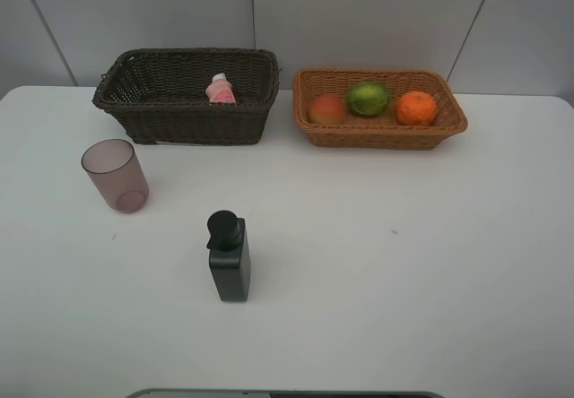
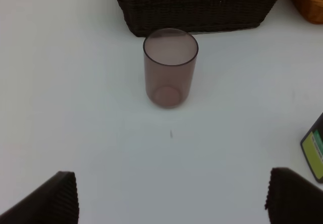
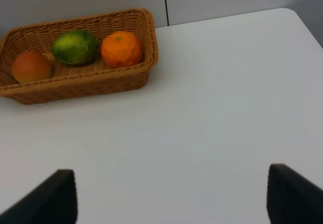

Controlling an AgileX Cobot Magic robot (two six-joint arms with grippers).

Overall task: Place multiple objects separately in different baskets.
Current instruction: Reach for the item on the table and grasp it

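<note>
The dark brown basket (image 1: pixel 197 120) at the back left holds the small pink bottle (image 1: pixel 221 90). In the light tan basket (image 1: pixel 381 134) at the back right lie a reddish-orange fruit (image 1: pixel 326 108), a green fruit (image 1: pixel 368 99) and an orange (image 1: pixel 416 108). The purplish cup (image 1: pixel 116 176) stands upright on the table in front of the dark basket. The black pump bottle (image 1: pixel 229 256) stands nearer the front. My left gripper (image 2: pixel 171 199) is open, short of the cup (image 2: pixel 170 67). My right gripper (image 3: pixel 171 196) is open over bare table, well short of the tan basket (image 3: pixel 86 85). Neither gripper shows in the exterior high view.
The white table (image 1: pixel 404 263) runs to a grey wall behind the baskets. In the left wrist view a corner of the black bottle (image 2: pixel 315 151) shows beside one finger. The table's far right corner appears in the right wrist view.
</note>
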